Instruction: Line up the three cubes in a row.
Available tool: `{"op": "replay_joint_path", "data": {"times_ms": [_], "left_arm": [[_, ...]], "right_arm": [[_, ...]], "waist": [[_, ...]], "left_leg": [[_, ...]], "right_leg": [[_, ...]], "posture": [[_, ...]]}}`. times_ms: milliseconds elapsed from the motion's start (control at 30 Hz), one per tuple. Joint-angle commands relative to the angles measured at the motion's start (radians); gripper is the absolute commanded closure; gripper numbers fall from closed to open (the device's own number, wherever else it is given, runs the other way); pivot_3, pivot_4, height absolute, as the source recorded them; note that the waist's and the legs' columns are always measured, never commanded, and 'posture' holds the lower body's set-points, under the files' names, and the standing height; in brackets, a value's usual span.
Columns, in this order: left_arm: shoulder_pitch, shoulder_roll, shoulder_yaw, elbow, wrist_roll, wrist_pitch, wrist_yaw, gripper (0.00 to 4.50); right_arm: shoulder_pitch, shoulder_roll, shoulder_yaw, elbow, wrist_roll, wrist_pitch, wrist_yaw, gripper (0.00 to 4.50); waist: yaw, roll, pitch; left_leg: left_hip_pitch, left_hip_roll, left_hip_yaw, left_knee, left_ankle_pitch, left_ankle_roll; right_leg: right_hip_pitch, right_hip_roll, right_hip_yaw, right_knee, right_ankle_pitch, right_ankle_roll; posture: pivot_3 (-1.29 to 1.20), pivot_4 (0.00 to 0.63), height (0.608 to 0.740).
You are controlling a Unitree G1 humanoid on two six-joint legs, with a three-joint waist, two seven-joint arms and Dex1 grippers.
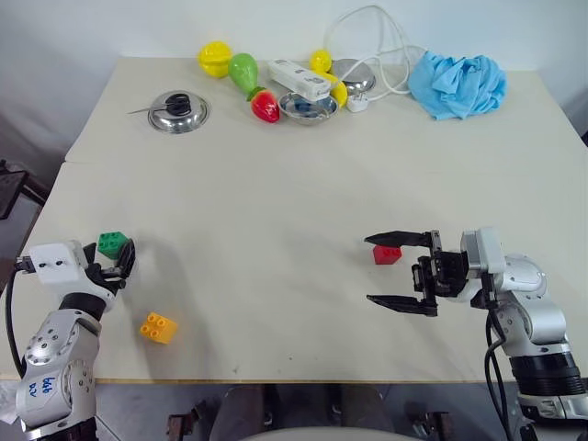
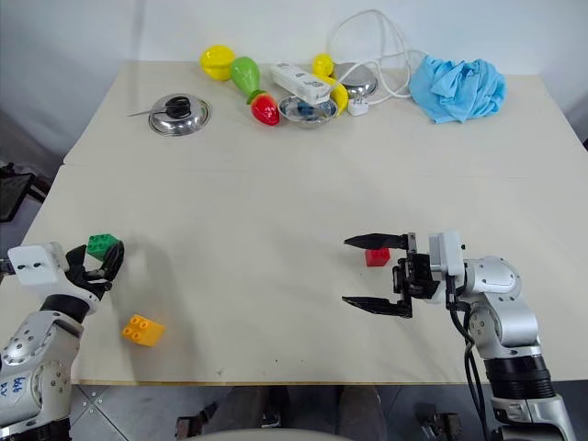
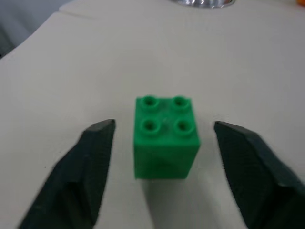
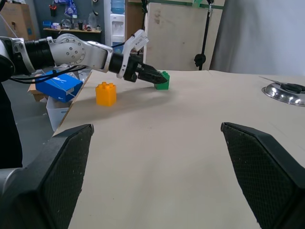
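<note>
At the near left edge of the table point(image 1: 276, 184), the left gripper point(image 1: 122, 261) brackets the green cube point(image 1: 112, 243) — in the left wrist view both fingers point(image 3: 93, 157) stand clear of its sides, so the jaws are open around it with no contact yet. The cube sits upright, studs up. Risk: if one finger lands first as the jaws come in, the cube may skid or twist and end up pinched on a corner, then slip on the lift.

Just nearer and slightly right lies the orange cube point(image 1: 158, 327), close to the table's near edge. A careless sweep of the arm could knock it off.

Well right, the red cube point(image 1: 387, 254) rests well below the far finger of the right gripper point(image 1: 401, 271) — jaws wide open, holding nothing. A small drift of that finger would pass over it.

All three cubes are apart; no row yet. Far-side clutter — fruits point(image 1: 241, 69), lid point(image 1: 179, 111), cloth point(image 1: 457, 84) — looks well out of reach.
</note>
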State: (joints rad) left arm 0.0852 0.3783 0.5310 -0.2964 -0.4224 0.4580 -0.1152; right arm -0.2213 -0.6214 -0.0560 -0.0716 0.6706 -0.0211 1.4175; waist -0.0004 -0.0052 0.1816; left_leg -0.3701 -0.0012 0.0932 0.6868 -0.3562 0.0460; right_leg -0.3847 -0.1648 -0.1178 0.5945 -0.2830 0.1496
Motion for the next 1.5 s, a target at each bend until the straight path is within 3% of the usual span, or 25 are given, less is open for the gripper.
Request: {"op": "replay_joint_path", "data": {"times_ms": [33,100,167,267,367,433,500,667,933,1133,1500], "left_arm": [[-0.013,0.035,0.014,-0.004,0.009,-0.004,-0.016,2.44],[-0.018,0.088,0.010,0.024,0.027,-0.018,-0.056,3.04],[-0.027,0.135,0.014,0.054,0.028,-0.038,-0.104,3.03],[-0.103,0.237,0.022,0.072,-0.134,-0.055,-0.380,3.03],[-0.222,0.406,-0.077,0.115,-0.221,-0.057,-0.755,3.03],[-0.286,0.455,-0.138,0.159,-0.223,-0.049,-0.852,3.03],[-0.448,0.469,-0.296,0.229,-0.172,-0.052,-0.968,3.03],[-0.757,0.357,-0.610,0.350,-0.041,-0.037,-1.091,3.03],[-0.923,0.113,-0.864,0.447,0.112,0.009,-1.059,3.03],[-0.959,0.020,-0.906,0.595,0.223,-0.046,-0.999,3.03],[-0.969,-0.077,-0.906,0.708,0.312,-0.168,-0.983,3.03]], "right_arm": [[0.006,0.001,-0.039,-0.027,0.003,-0.012,-0.015,0.00],[0.014,0.000,-0.044,-0.037,0.002,-0.009,-0.025,0.00],[0.030,-0.003,-0.050,-0.058,0.003,-0.004,-0.034,0.00],[0.066,-0.032,-0.088,-0.092,0.019,0.022,-0.049,0.00],[0.130,-0.093,-0.178,-0.106,0.044,0.055,-0.054,0.00],[0.158,-0.111,-0.210,-0.109,0.050,0.064,-0.057,0.00],[0.218,-0.130,-0.280,-0.088,0.047,0.064,-0.062,0.00],[0.345,-0.139,-0.440,-0.040,0.027,0.034,-0.091,0.00],[0.494,-0.095,-0.523,-0.152,0.030,0.042,-0.176,0.00],[0.550,-0.080,-0.543,-0.171,0.031,0.031,-0.186,0.00],[0.551,-0.077,-0.506,-0.062,0.029,-0.012,-0.068,0.00]], "waist": [[0.002,0.000,0.000],[0.002,0.000,0.000],[0.001,0.000,0.000],[0.005,0.000,0.000],[0.022,0.000,0.000],[0.022,0.003,-0.001],[0.022,0.005,-0.001],[0.034,0.006,0.000],[0.022,0.005,0.000],[0.025,0.005,0.001],[0.028,0.005,0.001]], "left_leg": [[0.000,0.000,0.000,0.000,0.000,0.000],[0.000,0.000,0.000,0.000,0.000,0.000],[0.000,0.000,0.000,0.000,0.000,0.000],[0.000,0.000,-0.001,0.000,0.000,0.000],[-0.003,0.000,-0.002,0.003,0.000,0.000],[-0.003,-0.001,-0.001,0.004,-0.001,0.000],[0.001,-0.001,0.000,0.003,-0.002,-0.001],[-0.001,-0.004,0.000,0.005,-0.001,0.000],[0.000,0.000,0.001,0.005,-0.001,0.000],[0.000,0.002,0.001,0.010,-0.001,0.000],[-0.001,0.005,-0.001,0.011,-0.001,0.000]], "right_leg": [[0.000,0.000,0.000,0.000,0.000,0.000],[0.000,0.000,0.000,0.000,0.000,0.000],[0.000,0.000,-0.001,0.000,0.000,0.000],[0.000,0.000,-0.001,0.000,0.000,0.000],[-0.001,0.000,-0.003,0.001,0.000,0.000],[0.000,0.000,-0.003,0.000,0.000,0.000],[0.003,0.000,-0.003,-0.001,0.000,0.000],[0.005,0.003,-0.005,-0.002,0.000,0.001],[0.006,0.008,-0.003,-0.004,0.001,0.002],[0.007,0.010,-0.001,-0.003,0.001,0.003],[0.007,0.009,-0.001,-0.003,0.001,0.003]], "posture": [[0.00,0.150,0.740],[0.00,0.150,0.740],[0.00,0.150,0.740],[0.00,0.150,0.740],[0.00,0.150,0.740],[0.00,0.150,0.740],[0.00,0.150,0.740],[0.00,0.150,0.740],[0.00,0.150,0.740],[0.00,0.150,0.740],[0.00,0.150,0.740]]}}
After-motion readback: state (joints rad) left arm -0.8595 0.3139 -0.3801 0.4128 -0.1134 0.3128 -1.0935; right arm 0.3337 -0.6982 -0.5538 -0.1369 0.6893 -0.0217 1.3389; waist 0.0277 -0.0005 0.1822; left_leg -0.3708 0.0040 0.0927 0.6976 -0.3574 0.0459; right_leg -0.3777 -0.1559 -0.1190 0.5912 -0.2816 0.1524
